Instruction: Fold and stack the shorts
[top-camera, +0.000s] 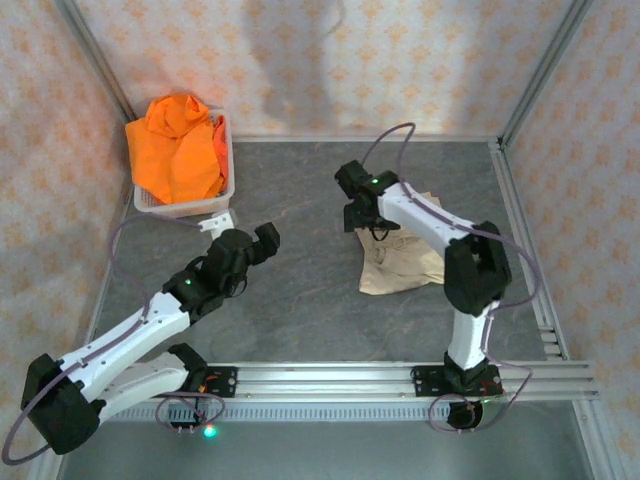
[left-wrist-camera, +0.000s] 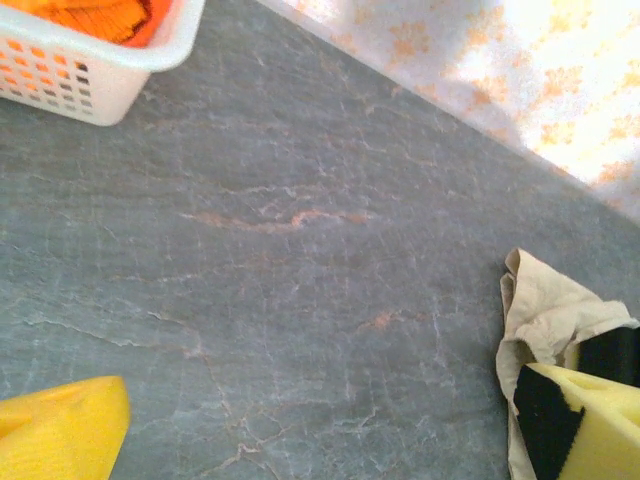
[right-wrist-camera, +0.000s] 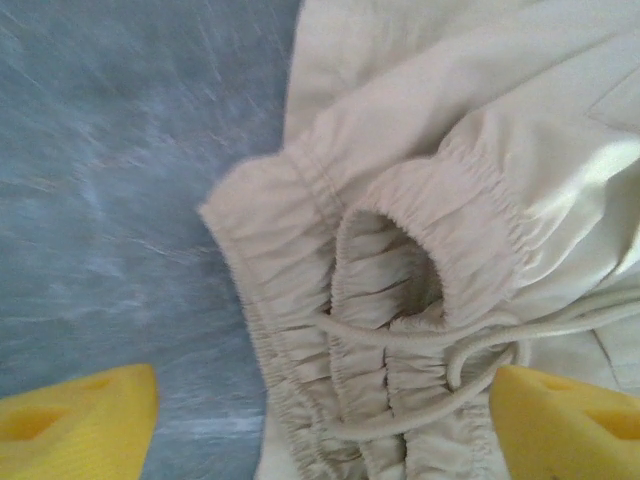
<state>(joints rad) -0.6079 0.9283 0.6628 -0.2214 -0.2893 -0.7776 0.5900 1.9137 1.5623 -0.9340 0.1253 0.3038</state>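
The beige shorts (top-camera: 400, 262) lie crumpled on the grey table right of centre. My right gripper (top-camera: 362, 216) hovers over their far left corner, open; between its yellow fingers (right-wrist-camera: 80, 415) the elastic waistband and drawstring (right-wrist-camera: 400, 340) show close up, not pinched. Bright orange shorts (top-camera: 178, 148) are piled in the white mesh basket (top-camera: 190, 208) at the back left. My left gripper (top-camera: 262, 240) is open above bare table, its yellow fingers (left-wrist-camera: 60, 430) wide apart, with the beige shorts (left-wrist-camera: 545, 320) at the right edge of its view.
The basket (left-wrist-camera: 90, 70) sits against the left wall. Patterned walls with metal frame posts close in the back and sides. An aluminium rail (top-camera: 400, 378) carries both arm bases at the near edge. Bare table lies between the arms.
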